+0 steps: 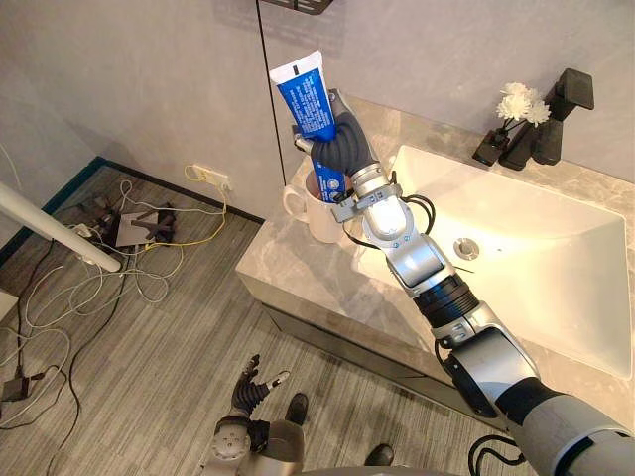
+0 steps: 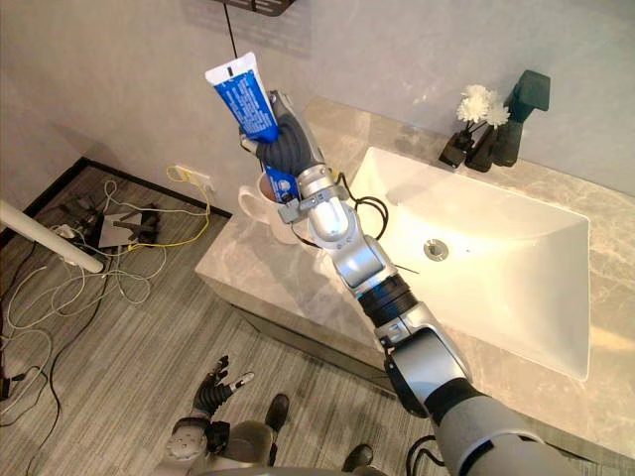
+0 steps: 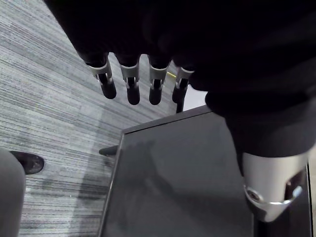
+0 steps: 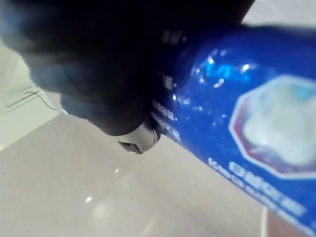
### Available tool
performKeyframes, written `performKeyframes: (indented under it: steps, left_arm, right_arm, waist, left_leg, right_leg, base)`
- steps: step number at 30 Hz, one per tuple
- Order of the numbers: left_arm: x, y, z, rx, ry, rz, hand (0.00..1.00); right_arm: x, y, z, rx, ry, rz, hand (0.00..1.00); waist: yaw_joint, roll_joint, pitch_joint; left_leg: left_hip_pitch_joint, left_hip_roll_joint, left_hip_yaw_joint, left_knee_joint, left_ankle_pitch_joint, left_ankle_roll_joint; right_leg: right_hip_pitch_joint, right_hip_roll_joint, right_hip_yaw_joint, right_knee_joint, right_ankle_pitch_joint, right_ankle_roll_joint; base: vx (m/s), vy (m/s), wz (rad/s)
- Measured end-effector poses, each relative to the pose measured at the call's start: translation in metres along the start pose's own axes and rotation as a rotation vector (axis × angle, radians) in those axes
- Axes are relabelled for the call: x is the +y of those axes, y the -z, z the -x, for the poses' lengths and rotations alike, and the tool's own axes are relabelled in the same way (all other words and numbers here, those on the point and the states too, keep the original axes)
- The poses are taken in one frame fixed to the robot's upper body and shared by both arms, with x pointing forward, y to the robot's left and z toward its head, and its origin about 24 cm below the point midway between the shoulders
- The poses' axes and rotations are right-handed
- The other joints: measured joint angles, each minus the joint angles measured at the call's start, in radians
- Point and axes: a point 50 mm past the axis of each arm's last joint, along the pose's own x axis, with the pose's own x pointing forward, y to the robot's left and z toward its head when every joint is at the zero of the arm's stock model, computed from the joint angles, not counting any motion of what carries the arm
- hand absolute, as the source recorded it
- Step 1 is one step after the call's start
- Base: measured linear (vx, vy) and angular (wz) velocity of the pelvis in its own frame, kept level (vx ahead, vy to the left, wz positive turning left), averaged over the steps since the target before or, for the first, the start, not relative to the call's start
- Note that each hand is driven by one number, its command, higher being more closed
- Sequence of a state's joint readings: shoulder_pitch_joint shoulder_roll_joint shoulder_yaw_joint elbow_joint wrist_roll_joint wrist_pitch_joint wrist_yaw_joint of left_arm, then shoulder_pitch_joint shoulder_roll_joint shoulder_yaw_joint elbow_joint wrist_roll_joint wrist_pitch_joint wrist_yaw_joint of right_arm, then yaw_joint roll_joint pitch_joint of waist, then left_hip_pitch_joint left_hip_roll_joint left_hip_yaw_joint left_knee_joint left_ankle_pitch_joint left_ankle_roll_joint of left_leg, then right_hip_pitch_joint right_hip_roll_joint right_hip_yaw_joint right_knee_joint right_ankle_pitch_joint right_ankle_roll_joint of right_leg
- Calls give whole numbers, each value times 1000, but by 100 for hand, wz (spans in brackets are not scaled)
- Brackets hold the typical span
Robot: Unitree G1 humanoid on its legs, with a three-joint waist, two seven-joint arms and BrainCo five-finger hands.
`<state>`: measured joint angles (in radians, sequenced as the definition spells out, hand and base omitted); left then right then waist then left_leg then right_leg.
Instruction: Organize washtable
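Observation:
My right hand (image 1: 342, 139) is shut on a blue and white toothpaste tube (image 1: 306, 94), held upright with its flat crimped end up. The tube's lower end (image 1: 328, 181) hangs over a white mug (image 1: 316, 210) that stands on the left part of the grey marble washtable (image 1: 298, 273). In the right wrist view the blue tube (image 4: 237, 118) lies close against the hand's dark cover. My left hand (image 1: 250, 389) hangs low near the floor, fingers (image 3: 131, 84) straight and holding nothing.
A white rectangular sink (image 1: 536, 258) takes up the counter's right side. A black faucet (image 1: 561, 114) and a small black vase with white flowers (image 1: 516, 109) stand at the back. Cables and a power strip (image 1: 139, 223) lie on the floor to the left.

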<state>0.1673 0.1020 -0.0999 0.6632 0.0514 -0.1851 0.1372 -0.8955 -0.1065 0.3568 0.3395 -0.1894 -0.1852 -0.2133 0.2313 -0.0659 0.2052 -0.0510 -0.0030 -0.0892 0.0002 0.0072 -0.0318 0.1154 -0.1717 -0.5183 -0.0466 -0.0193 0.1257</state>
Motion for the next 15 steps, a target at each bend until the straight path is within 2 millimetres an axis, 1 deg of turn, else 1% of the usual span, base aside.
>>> performKeyframes:
  steps: [5,9,15]
  left_arm:
    - [-1,0,0,-1,5,-3,0]
    - [-1,0,0,-2,5,-3,0]
    - [-1,0,0,-2,5,-3,0]
  right_arm:
    - [1,3,3,11,-1,1,0]
    - [2,10,8,47,-5,10,0]
    - [2,10,8,47,-5,13,0]
  waist:
    - [0,0,0]
    - [0,0,0]
    - [0,0,0]
  left_leg:
    - [0,-1,0,0,0,0]
    - [0,-1,0,0,0,0]
    - [0,-1,1,0,0,0]
  right_leg:
    - [-2,-2,0,7,0,0]
    - [-3,-3,1,8,0,0]
    - [-3,-3,1,8,0,0]
  base:
    - [0,0,0]
    - [0,0,0]
    - [0,0,0]
